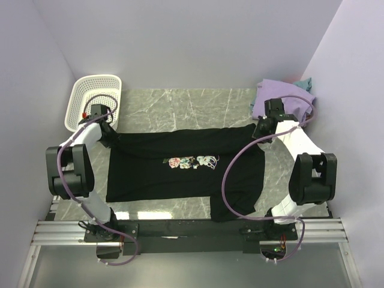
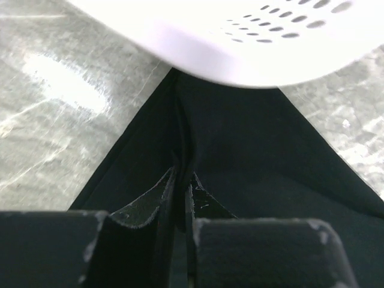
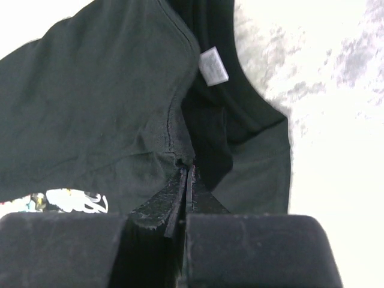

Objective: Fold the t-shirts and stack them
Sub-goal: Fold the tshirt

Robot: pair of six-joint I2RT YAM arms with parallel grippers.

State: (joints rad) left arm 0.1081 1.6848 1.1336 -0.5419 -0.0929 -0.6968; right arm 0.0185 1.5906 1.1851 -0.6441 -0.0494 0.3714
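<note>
**Three t-shirts: one spread, two heaped**

Top view: black t-shirt (image 1: 180, 177) lies spread across the marble tabletop (image 1: 180, 102), its far side lifted, print up. Lavender t-shirt (image 1: 282, 96) and teal t-shirt (image 1: 306, 83) are bunched at the far right corner, white basket (image 1: 90, 99) at the far left. Left pincer (image 1: 113, 137) is at the shirt's far left corner, right pincer (image 1: 259, 129) at its far right edge.

Left wrist: fingers nearly together, pinching a raised ridge of black cloth just beside the basket.

Right wrist: fingers together, clamped on black cloth near the collar — white neck label (image 3: 213, 65) beyond.
</note>
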